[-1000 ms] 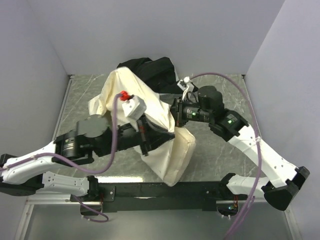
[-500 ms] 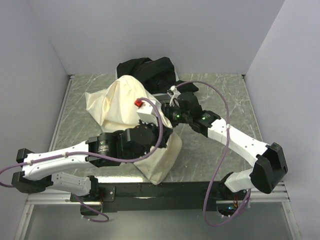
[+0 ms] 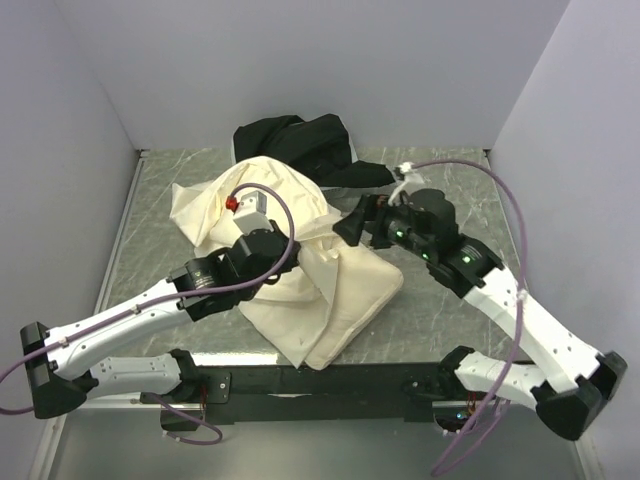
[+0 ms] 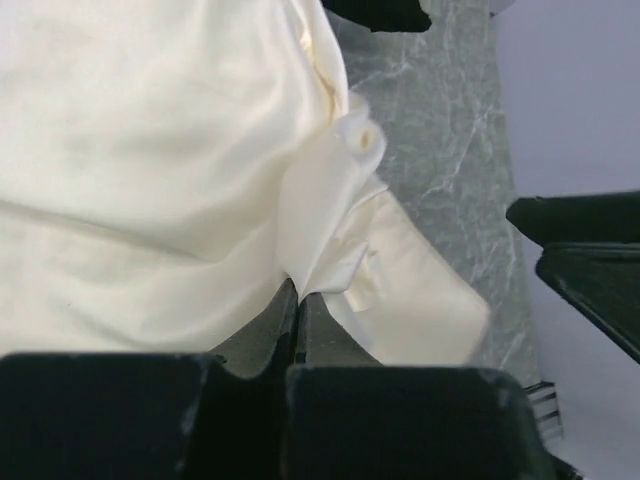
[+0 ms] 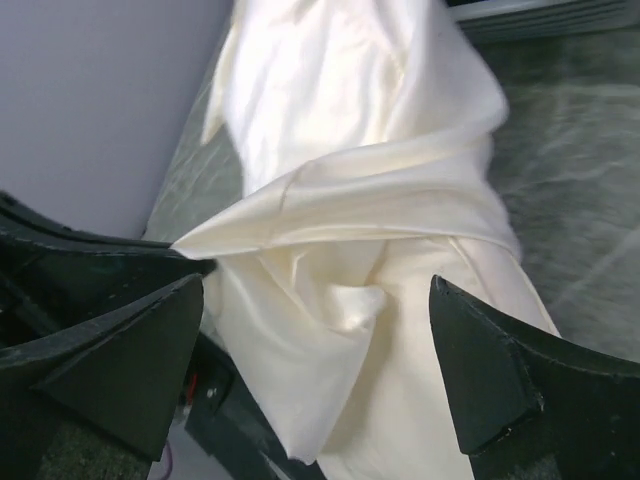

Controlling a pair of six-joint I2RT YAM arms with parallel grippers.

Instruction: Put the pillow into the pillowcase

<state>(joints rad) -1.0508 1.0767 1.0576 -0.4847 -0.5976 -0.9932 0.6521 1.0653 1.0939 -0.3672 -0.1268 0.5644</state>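
The pillowcase (image 3: 340,300) is a wrinkled, bulging cream sack across the middle of the table. No bear-printed pillow shows; it is hidden. My left gripper (image 3: 296,262) is over the sack's middle, and in the left wrist view its fingertips (image 4: 298,292) are shut on a fold of the pillowcase (image 4: 150,150). My right gripper (image 3: 350,226) hovers at the sack's right upper edge. It stands wide open (image 5: 318,283) with the pillowcase (image 5: 350,130) below the gap and nothing between the fingers.
A black cloth heap (image 3: 300,140) lies at the back against the wall, touching the sack. The grey marble table (image 3: 450,180) is boxed in by walls on three sides. A black rail (image 3: 330,382) runs along the near edge.
My right gripper has opened, letting go of the fabric, and pulled back to the right. The left arm has shifted, still pinching the fabric. The sack now spreads further toward the lower right.
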